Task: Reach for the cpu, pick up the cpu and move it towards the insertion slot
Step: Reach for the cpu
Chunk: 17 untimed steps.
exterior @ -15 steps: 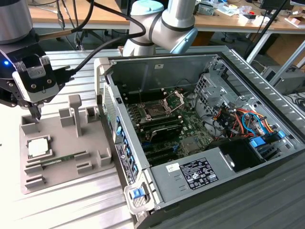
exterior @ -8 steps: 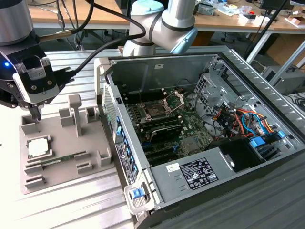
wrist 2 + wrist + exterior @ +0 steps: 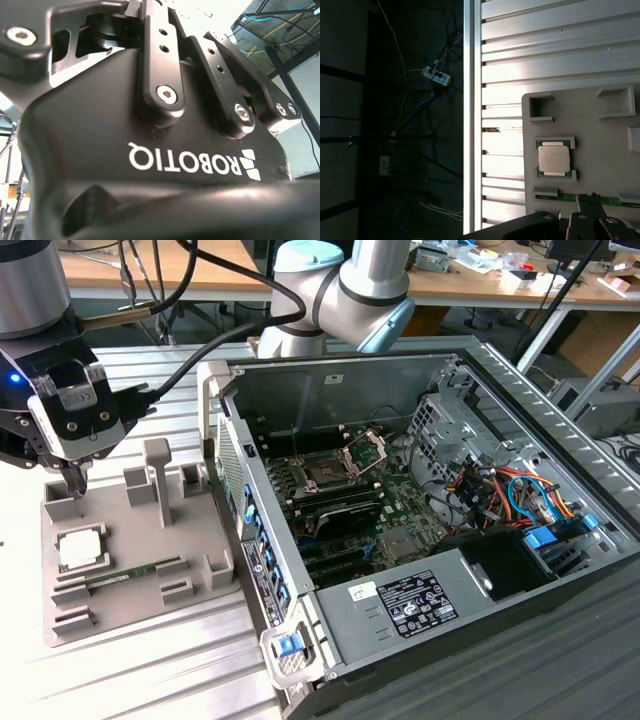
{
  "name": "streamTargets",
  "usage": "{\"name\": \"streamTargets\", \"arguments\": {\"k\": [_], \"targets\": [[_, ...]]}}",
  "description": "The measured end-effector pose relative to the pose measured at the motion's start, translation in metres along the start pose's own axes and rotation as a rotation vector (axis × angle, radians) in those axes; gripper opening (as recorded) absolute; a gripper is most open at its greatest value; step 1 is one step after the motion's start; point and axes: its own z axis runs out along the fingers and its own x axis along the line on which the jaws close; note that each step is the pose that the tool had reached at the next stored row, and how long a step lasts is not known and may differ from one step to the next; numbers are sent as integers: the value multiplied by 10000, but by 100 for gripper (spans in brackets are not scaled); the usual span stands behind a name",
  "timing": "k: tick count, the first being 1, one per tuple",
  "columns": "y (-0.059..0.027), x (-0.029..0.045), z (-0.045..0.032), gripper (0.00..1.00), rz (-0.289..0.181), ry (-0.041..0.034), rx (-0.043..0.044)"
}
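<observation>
Over the tray's [image 3: 130, 610] far corner, gripper [image 3: 79, 484] hangs near the chip [image 3: 80, 550]
Fingers [image 3: 74, 468] look pinched together, empty; chip lies flat in its recess by the tray's edge, exterior view's left. Better to spread them, centre squarely over its sides.

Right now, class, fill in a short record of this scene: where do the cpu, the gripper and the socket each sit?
cpu: lying flat in the grey holder, nothing touching it
gripper: over the holder, near the cpu but apart from it
insertion slot: inside the open computer case
memory stick: in the holder beside the cpu
</observation>
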Motion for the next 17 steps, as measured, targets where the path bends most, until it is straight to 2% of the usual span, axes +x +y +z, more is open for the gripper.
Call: {"name": "streamTargets", "arguments": {"k": [17], "targets": [[-17, 0, 34, 11, 0, 0, -1]]}}
